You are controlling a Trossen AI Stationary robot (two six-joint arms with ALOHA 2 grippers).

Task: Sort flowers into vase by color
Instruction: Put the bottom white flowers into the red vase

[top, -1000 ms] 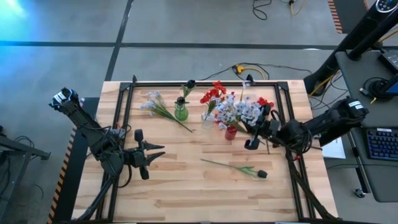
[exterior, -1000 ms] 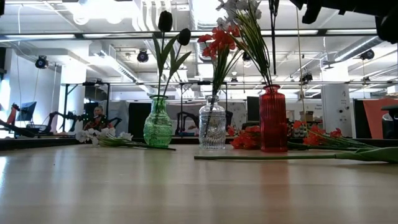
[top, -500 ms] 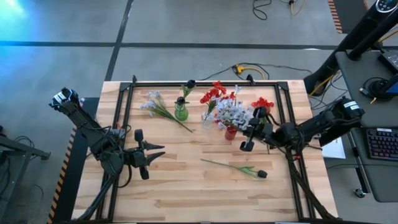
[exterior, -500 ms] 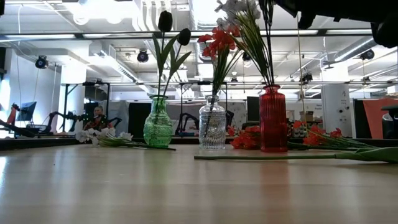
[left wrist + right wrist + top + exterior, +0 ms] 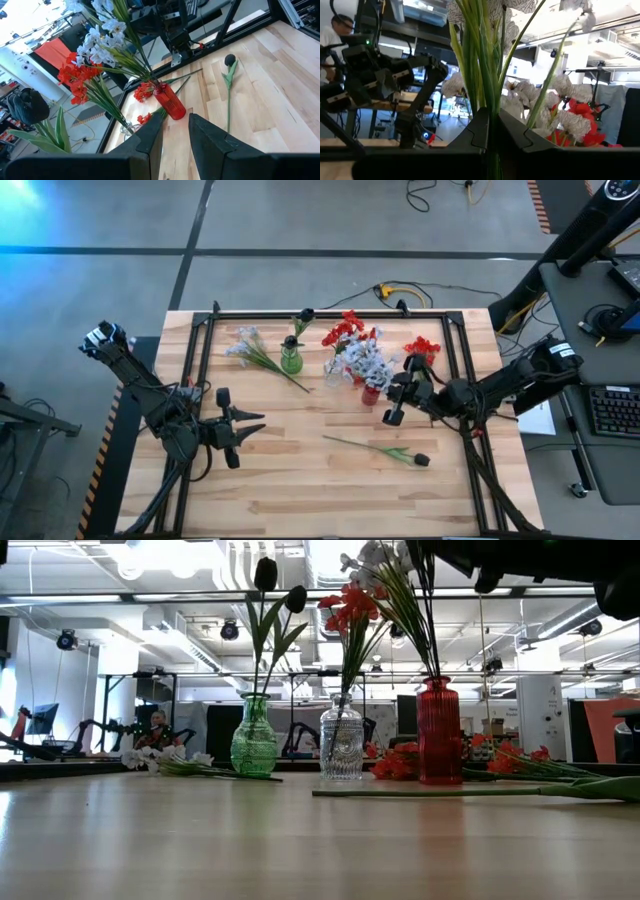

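Wooden table [image 5: 300,480] with black frame rails, open workshop hall behind. Three vases in a row at the far side: green vase [image 5: 291,361] with dark buds [image 5: 266,574], clear vase [image 5: 341,739] with red blossoms [image 5: 349,606], red vase [image 5: 439,732] with pale blue-white sprays [image 5: 368,363]. Right gripper [image 5: 400,392] just beside the red vase, clamped on green stems of the pale spray [image 5: 485,45] standing in it. Left gripper [image 5: 250,426] at the near left, well apart from the vases, fingers slightly parted, nothing between them. Loose on the table: one dark-bud stem [image 5: 385,450] at centre-right, white spray [image 5: 252,350] left of the green vase, red sprays [image 5: 422,347] behind the red vase.
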